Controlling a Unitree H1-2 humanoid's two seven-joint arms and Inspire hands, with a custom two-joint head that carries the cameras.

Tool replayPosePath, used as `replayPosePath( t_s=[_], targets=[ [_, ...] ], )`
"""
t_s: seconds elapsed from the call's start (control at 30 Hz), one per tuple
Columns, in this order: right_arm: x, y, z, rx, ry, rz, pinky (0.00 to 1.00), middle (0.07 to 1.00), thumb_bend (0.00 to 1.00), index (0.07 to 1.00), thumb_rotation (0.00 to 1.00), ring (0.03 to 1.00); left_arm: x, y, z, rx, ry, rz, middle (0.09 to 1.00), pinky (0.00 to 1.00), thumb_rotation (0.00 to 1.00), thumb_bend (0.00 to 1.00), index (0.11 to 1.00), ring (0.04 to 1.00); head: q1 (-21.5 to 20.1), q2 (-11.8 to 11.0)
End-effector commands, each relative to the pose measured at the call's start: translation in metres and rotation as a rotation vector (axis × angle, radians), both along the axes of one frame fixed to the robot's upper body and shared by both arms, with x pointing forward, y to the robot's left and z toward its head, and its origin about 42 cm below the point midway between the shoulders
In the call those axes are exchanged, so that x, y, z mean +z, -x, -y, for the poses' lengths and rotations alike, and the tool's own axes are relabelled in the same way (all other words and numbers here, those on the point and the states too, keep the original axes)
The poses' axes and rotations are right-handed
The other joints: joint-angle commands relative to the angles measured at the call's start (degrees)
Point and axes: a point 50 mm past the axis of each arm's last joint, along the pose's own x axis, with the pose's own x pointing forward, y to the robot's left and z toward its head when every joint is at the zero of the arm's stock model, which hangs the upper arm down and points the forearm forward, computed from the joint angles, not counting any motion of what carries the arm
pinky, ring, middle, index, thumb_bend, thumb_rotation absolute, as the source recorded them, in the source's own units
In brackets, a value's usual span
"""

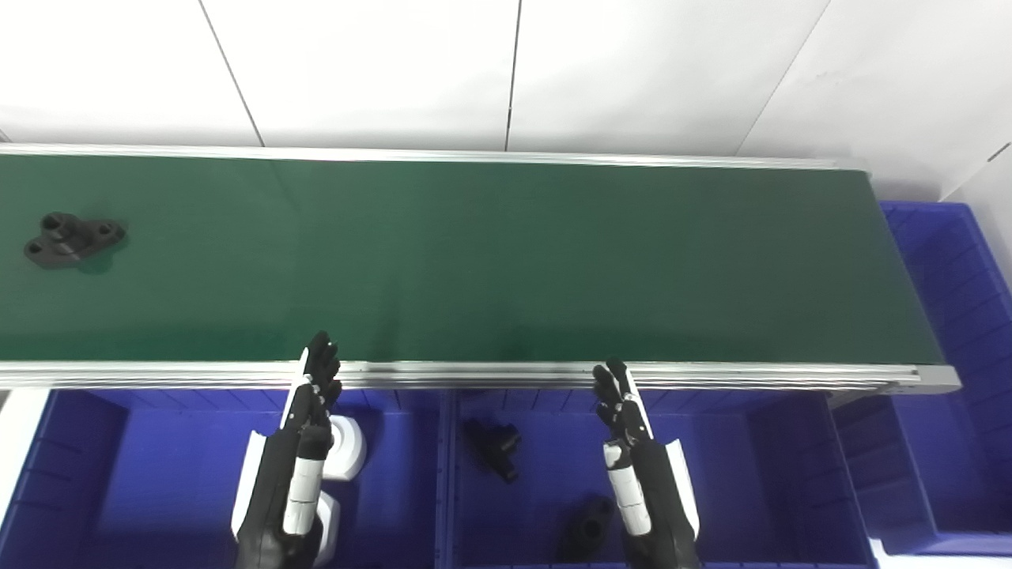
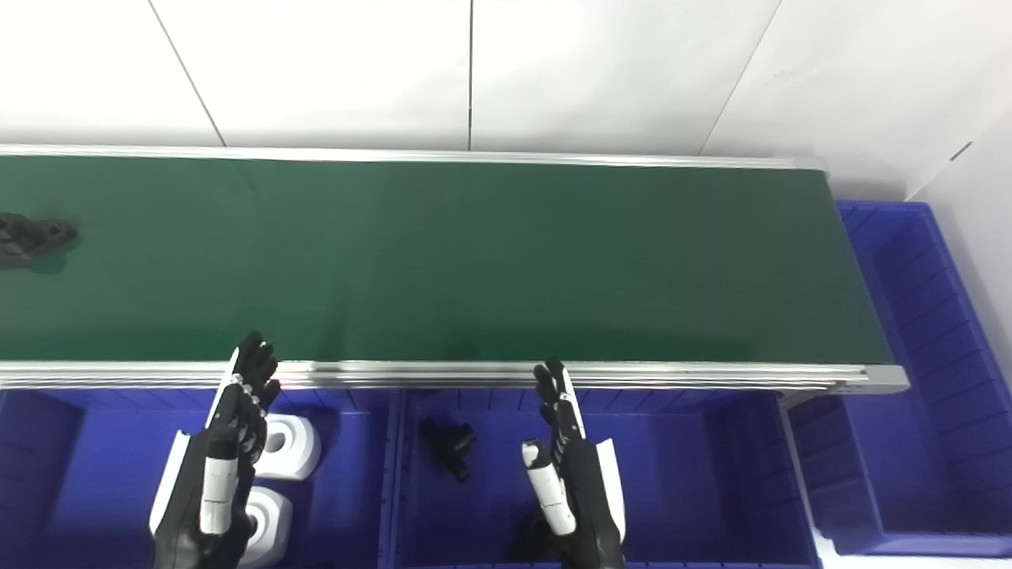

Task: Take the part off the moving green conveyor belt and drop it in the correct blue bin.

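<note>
Black and bumpy, the part (image 1: pixel 73 239) lies flat at the far left of the left eye view, on the smooth green belt (image 1: pixel 506 261). It looks like hard plastic with round holes in it. Both hands wait near the bottom, over the blue bins. The left hand (image 1: pixel 304 442) has its fingers straight up and apart, holding nothing. The right hand (image 1: pixel 632 450) is the same, open and empty. I think this is the waiting step, before any grab. White round parts (image 1: pixel 346 449) sit in the left bin (image 1: pixel 95 474). Black parts (image 1: pixel 494 449) sit in the middle bin (image 1: pixel 751 474), so the black part likely goes there.

In the right eye view, the part (image 2: pixel 32 235) is cut off by the left edge. The left hand (image 2: pixel 229 450) is closer to it, but still well apart. Next, a hand must reach out over the shiny metal rail (image 2: pixel 443 371) and close on the part as the belt moves.
</note>
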Motion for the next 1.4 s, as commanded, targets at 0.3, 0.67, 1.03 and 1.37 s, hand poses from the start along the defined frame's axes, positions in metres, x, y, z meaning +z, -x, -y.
replayPosePath(
  t_s=[0.3,0.67,1.03,1.37],
  targets=[
    [0.014,0.006,-0.007,-0.031,-0.036,0.080,0.97,1.000,0.85,1.000,0.99,1.000,0.011,0.007,0.003,0.019,0.049,0.042,1.000,1.00,0.97,0.64,1.000,1.000,0.1,-0.2],
    [0.014,0.008,-0.006,-0.014,-0.039,0.073,1.00,1.000,0.82,1.000,0.96,1.000,0.012,0.014,0.007,0.037,0.096,0.006,1.000,1.00,0.95,0.71,1.000,1.000,1.2,-0.7],
    [0.012,0.006,-0.004,-0.001,-0.034,0.076,1.00,1.000,0.82,1.000,0.95,1.000,0.013,0.021,0.008,0.041,0.133,-0.069,1.000,1.00,0.97,0.73,1.000,1.000,2.2,-1.4],
    [0.007,0.008,0.000,0.007,-0.034,0.079,1.00,1.000,0.81,1.000,0.94,1.000,0.006,0.020,0.014,0.041,0.079,-0.032,1.000,1.00,0.95,0.71,1.000,1.000,3.7,-3.2]
  ],
)
